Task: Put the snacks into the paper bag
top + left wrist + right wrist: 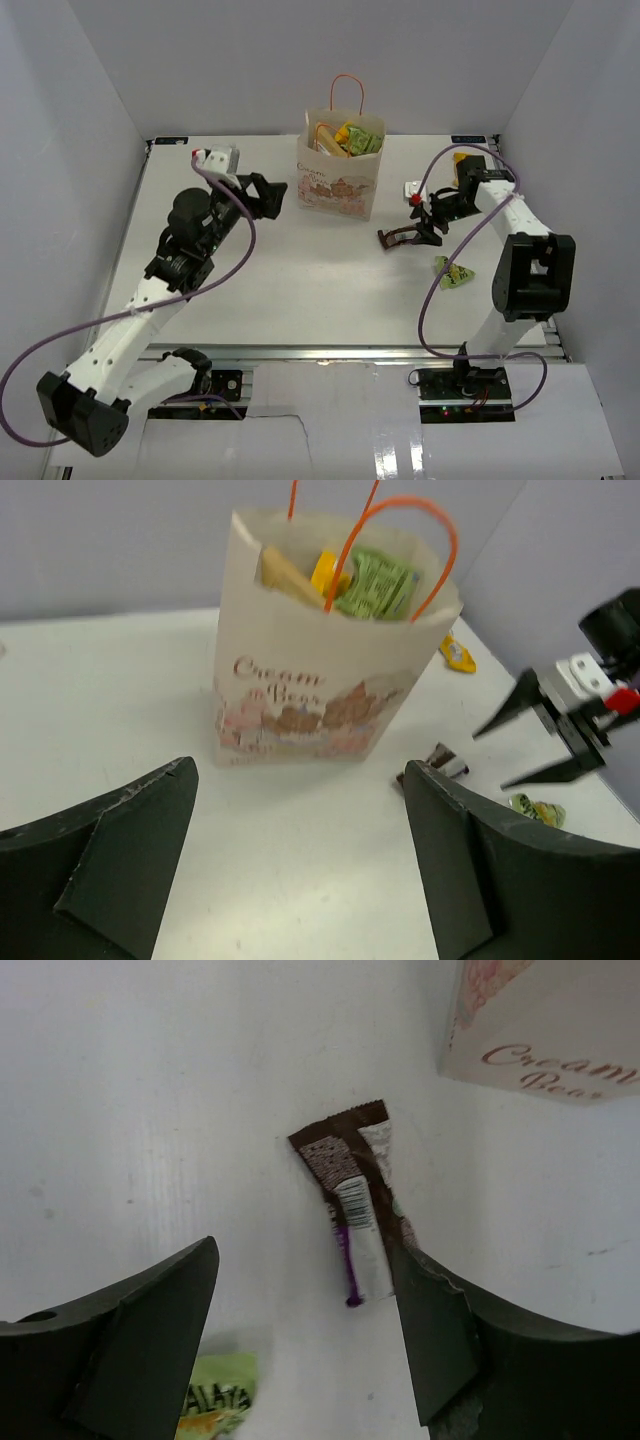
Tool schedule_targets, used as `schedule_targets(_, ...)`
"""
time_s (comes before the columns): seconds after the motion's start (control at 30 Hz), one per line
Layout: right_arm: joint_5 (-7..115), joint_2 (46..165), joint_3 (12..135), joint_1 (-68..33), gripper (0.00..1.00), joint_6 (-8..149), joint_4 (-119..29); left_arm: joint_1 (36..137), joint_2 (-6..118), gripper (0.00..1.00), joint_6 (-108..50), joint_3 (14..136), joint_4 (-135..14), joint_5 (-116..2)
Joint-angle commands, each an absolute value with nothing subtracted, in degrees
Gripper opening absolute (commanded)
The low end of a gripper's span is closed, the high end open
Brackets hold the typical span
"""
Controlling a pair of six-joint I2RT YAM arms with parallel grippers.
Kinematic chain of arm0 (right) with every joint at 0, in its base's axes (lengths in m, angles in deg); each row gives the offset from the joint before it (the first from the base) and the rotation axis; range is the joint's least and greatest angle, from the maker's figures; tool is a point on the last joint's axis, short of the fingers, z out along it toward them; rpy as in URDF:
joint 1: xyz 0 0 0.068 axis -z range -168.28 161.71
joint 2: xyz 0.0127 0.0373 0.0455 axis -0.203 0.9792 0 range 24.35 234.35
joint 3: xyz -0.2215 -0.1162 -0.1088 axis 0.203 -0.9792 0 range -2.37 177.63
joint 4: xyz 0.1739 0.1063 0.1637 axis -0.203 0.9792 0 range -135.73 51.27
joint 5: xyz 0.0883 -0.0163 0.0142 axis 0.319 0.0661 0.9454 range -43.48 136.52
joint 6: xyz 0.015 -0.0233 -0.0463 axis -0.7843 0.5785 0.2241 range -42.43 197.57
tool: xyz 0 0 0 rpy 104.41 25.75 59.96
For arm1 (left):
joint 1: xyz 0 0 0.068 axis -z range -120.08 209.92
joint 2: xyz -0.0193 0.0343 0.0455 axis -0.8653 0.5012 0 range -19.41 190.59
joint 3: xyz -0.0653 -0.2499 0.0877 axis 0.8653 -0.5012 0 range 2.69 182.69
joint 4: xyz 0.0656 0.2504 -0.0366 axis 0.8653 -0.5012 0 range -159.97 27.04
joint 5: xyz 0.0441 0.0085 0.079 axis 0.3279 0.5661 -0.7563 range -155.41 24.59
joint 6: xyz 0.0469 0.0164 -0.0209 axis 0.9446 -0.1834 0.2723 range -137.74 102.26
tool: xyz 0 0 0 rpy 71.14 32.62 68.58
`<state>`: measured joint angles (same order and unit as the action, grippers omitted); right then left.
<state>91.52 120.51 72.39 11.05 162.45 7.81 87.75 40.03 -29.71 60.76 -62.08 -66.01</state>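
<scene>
Now hovering the right gripper (305,1255) over the dark brown bar wrapper (350,1200), with jaws spread wide and nothing held between them. Finds that wrapper lying flat on the table (250,290), just to the near right of the paper bag (340,185) and closer to one finger than the other in the right wrist view. Shows the left gripper (300,770) parted very wide and likewise empty, aimed at the bag's printed front from the left.

Places the bag upright at the far middle of the table, with a tan packet (285,575) and green packets (385,580) already showing in its open top. Leaves outside it the wrapper, a green packet (453,273) on the near right, and a yellow pouch (457,652) at the far right.

Judging from that, well along but not finished, with the wrapper pick in hand. Calls next for a small sideways shift to centre the wrapper, then a drop to the surface. Needs a close across the narrow width, then a lift high enough to clear the rim and the orange handles (440,540) before release. Risks pushing so thin and slick a wrapper along instead of pinching it.

Underneath, plain white tabletop, smooth and matte; around it, pale grey walls (90,120) on the left, far and right sides.
</scene>
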Motion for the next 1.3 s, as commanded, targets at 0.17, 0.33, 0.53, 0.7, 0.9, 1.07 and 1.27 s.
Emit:
schedule_targets(0.17, 83.63, 135.70, 87.80, 3.46, 0.66, 162.75, 3.85, 87.25, 19.90, 0.98, -49.88, 40.85, -77.89, -70.50)
schedule_targets(0.33, 79.58, 139.22, 87.46, 2.31, 0.62, 162.82, 3.14, 87.25, 11.63, 0.98, -55.70, 36.45, -82.12, -72.78)
schedule_targets(0.53, 75.79, 141.77, 85.35, 2.31, 0.57, 162.91, 3.05, 87.25, 10.30, 0.98, -57.73, 34.95, -82.74, -73.76)
schedule_targets(0.7, 74.39, 143.18, 83.59, 2.31, 0.47, 162.03, 2.70, 87.25, 15.73, 0.98, -56.76, 36.44, -80.81, -71.92)
schedule_targets(0.9, 76.75, 137.84, 77.88, 2.75, 0.17, 161.42, 2.87, 87.25, 18.82, 0.98, -56.32, 36.10, -77.65, -70.59)
schedule_targets(1.07, 89.13, 125.37, 74.97, 4.94, 0.08, 157.38, 6.28, 87.25, 18.65, 0.98, -56.32, 35.13, -76.59, -70.94)
schedule_targets(1.27, 102.33, 110.95, 79.54, 5.13, 0.08, 133.27, 0.28, 87.25, 19.17, 0.98, -55.88, 33.20, -72.46, -71.65)
